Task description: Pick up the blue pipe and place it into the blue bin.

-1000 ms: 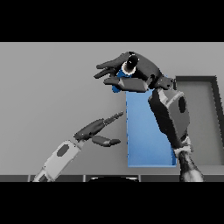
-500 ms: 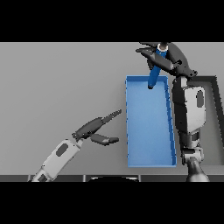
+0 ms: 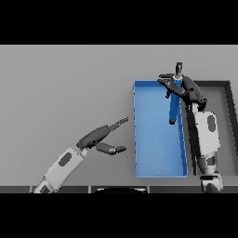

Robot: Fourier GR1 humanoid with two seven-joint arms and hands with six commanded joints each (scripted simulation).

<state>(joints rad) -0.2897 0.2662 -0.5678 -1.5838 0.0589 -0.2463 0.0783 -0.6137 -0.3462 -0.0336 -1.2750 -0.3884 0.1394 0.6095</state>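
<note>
The blue pipe (image 3: 174,103) stands nearly upright in the head view, its lower end down inside the blue bin (image 3: 151,139) near the bin's right wall. My right hand (image 3: 184,88) is at the pipe's upper part, fingers curled round it. A dark cap shows at the pipe's top. My left hand (image 3: 103,138) hovers over the table left of the bin, fingers straight and thumb spread, holding nothing.
A dark grey tray (image 3: 228,125) lies to the right of the blue bin, partly hidden by my right forearm. Bare grey table stretches to the left and behind the bin.
My right hand has carried the pipe from the bin's far left corner across to its right side and lowered it, turning it upright. The left hand stayed put.
</note>
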